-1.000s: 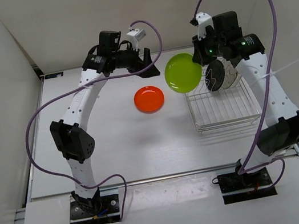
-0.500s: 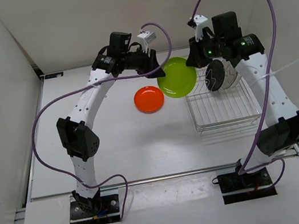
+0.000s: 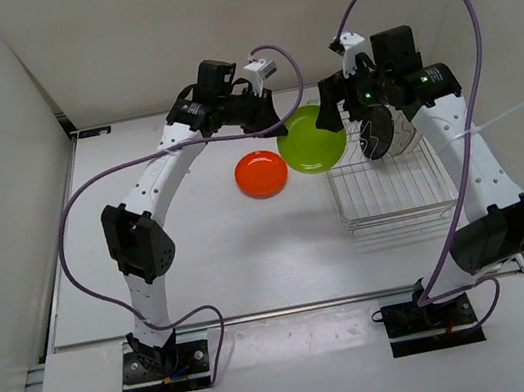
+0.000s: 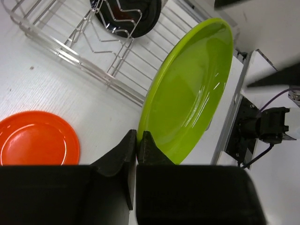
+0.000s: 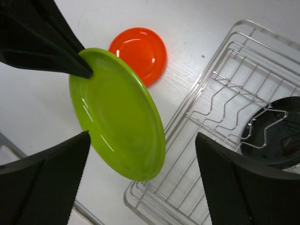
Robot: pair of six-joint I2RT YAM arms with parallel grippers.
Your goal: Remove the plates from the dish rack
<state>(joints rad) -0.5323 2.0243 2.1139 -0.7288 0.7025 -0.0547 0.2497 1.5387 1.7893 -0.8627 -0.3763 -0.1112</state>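
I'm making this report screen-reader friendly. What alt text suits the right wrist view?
A tilted yellow-green plate is pinched at its rim by the left gripper, inside the open right gripper. Beyond it an orange plate lies flat on the table; a black plate sits in the dish rack at right.
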